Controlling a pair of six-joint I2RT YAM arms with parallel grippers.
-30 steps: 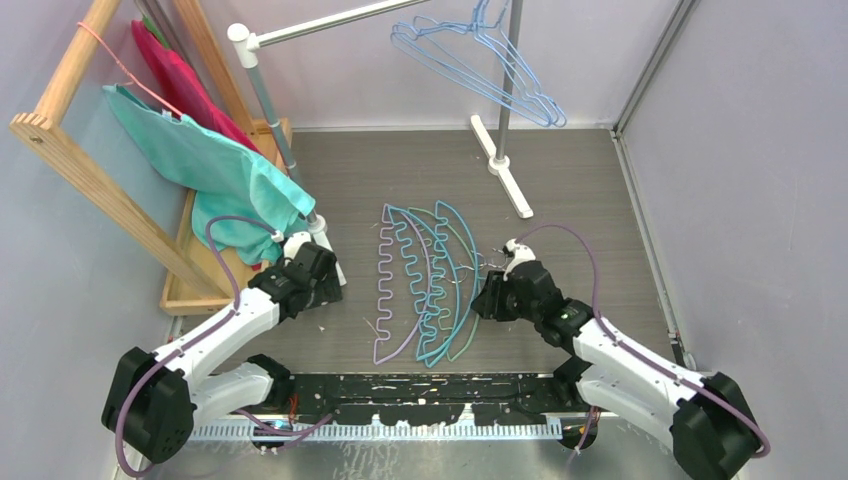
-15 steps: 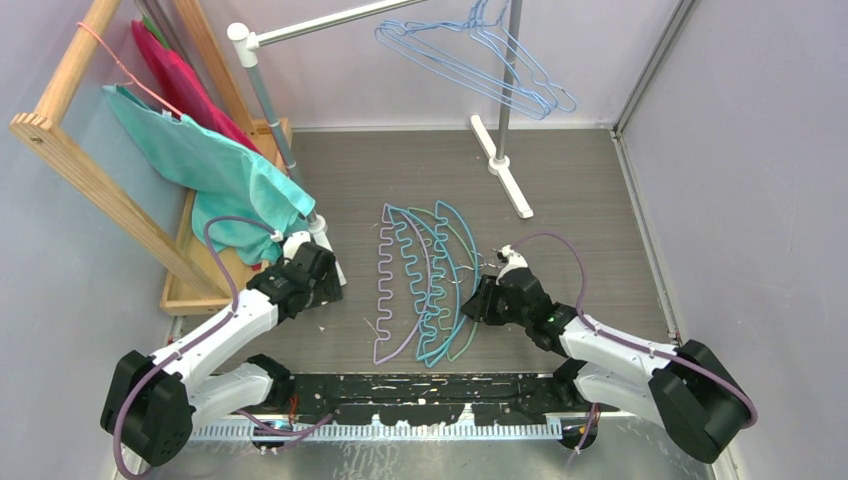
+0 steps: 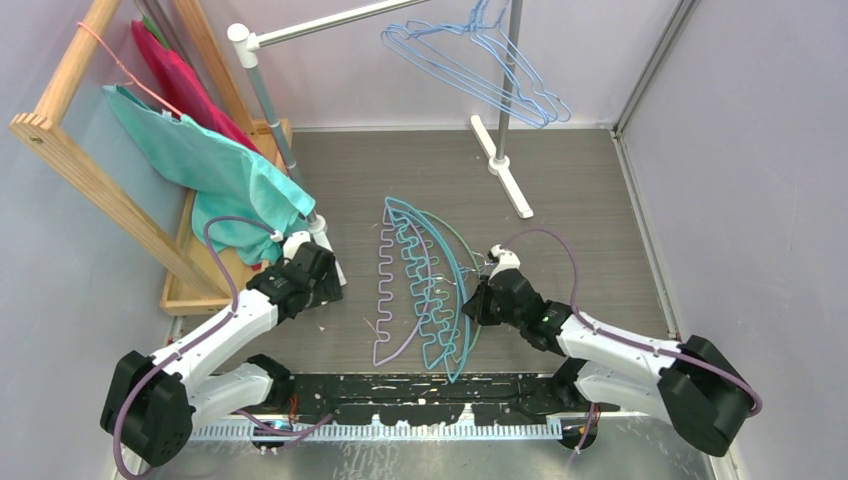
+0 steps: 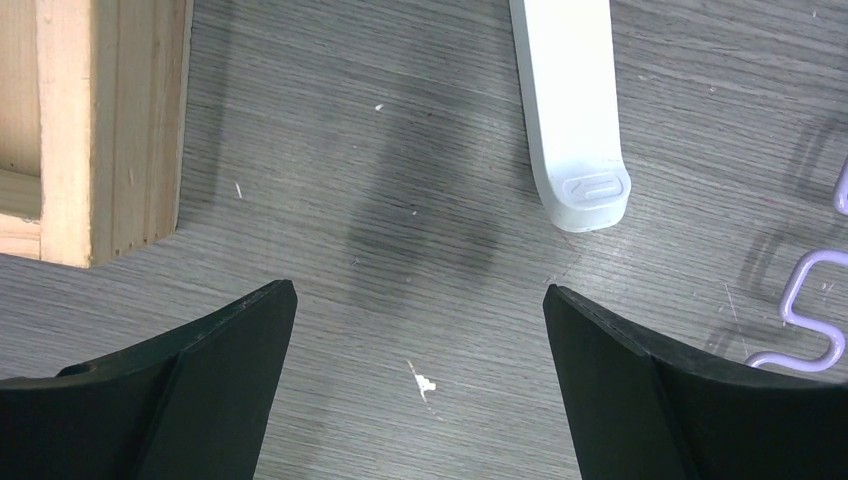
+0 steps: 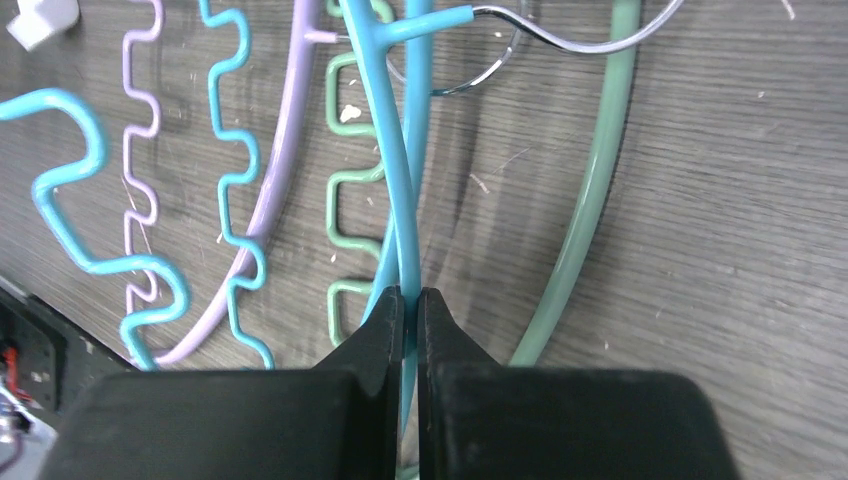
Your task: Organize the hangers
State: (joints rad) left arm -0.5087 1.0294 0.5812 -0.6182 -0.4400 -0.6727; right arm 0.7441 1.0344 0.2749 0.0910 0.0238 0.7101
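Several hangers [image 3: 425,290] lie overlapped on the worktop [image 3: 580,200], midway along its near edge. The right pincer [image 5: 411,300] is clamped on the thin arch of one teal hanger [image 5: 390,190], likely to pull it from the tangle; the left pincer [image 4: 418,295] hovers wide, holding nothing.

Bright, even overhead lighting, soft faint shadows, all three views sharp.
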